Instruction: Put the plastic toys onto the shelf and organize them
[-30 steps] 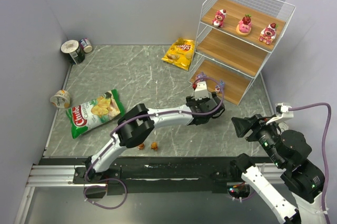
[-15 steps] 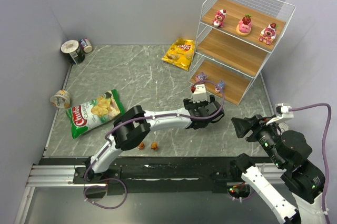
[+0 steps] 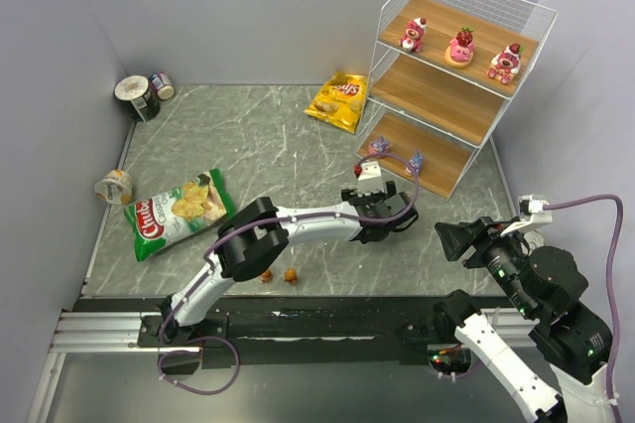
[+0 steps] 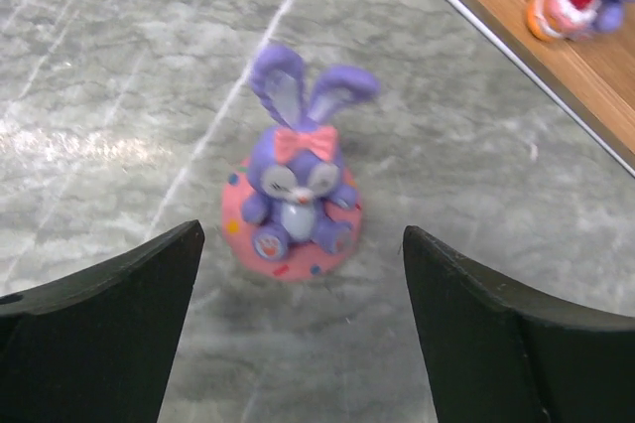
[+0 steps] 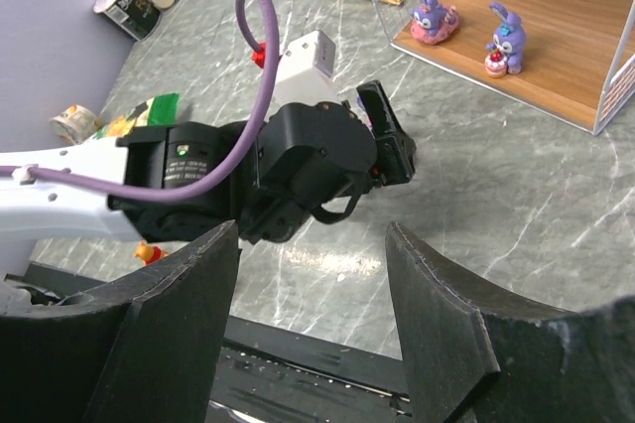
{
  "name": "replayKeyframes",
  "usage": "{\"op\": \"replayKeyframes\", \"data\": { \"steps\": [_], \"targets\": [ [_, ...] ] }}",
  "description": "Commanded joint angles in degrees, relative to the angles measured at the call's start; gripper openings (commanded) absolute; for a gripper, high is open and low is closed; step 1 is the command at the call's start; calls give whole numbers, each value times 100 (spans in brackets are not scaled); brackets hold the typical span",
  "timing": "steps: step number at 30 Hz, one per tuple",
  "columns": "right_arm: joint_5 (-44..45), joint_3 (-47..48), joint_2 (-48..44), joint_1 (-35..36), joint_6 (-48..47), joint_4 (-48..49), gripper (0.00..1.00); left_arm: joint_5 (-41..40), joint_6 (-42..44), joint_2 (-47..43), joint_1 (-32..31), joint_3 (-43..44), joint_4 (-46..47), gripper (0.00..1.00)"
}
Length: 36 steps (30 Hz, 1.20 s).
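From above: shows the left gripper (image 3: 385,211) shifted slightly left and back from the shelf (image 3: 442,95) compared with a second ago, now just off its bottom front edge; finds the right gripper (image 3: 458,239) unmoved, near the right wall; counts three pink-and-red toys (image 3: 460,46) in a row on the top board, two purple bunnies (image 3: 378,148) on the bottom board, two orange toys (image 3: 266,275) on the marble floor (image 3: 278,155) by the left elbow, two chip bags (image 3: 179,212), three tins (image 3: 137,97).

Left wrist: shows the jaws spread wide; sets a third purple bunny (image 4: 295,195) upright on the marble between and ahead of them, touching neither, bare marble either side; puts the board's white edge near, upper right.

Right wrist: shows the jaws parted, gripping nothing; leaves open marble between the left gripper and the bottom board.
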Motion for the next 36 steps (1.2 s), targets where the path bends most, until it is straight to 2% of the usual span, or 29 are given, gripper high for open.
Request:
{"op": "replayKeyframes", "data": {
  "steps": [1,15,18,20,21,22,24,25,28,36],
  "targets": [
    [49,21,-30,27,-62,120,68,119,-85,1,163,-116,298,85],
    [120,30,-57,19,-80,111,68,471,188,318,225,6,510,68],
    [120,39,-65,10,-80,128,68,480,249,318,225,-11,562,59],
    [129,13,-56,27,-88,119,68,506,398,292,225,-81,694,50],
    [129,21,-56,10,-88,119,68,558,503,248,225,-116,912,46],
    [120,4,-48,19,-80,128,68,602,756,239,234,-178,1071,37],
    [137,4,-39,27,-71,120,68,777,1135,230,225,-204,1552,30],
    [146,4,-39,19,-71,119,68,848,1494,239,225,-170,1695,22],
    [181,30,-39,27,-71,84,68,1015,2179,318,216,-21,2194,11],
    [252,180,-21,19,-80,14,68,1631,3527,651,216,471,3558,9]
  ]
}}
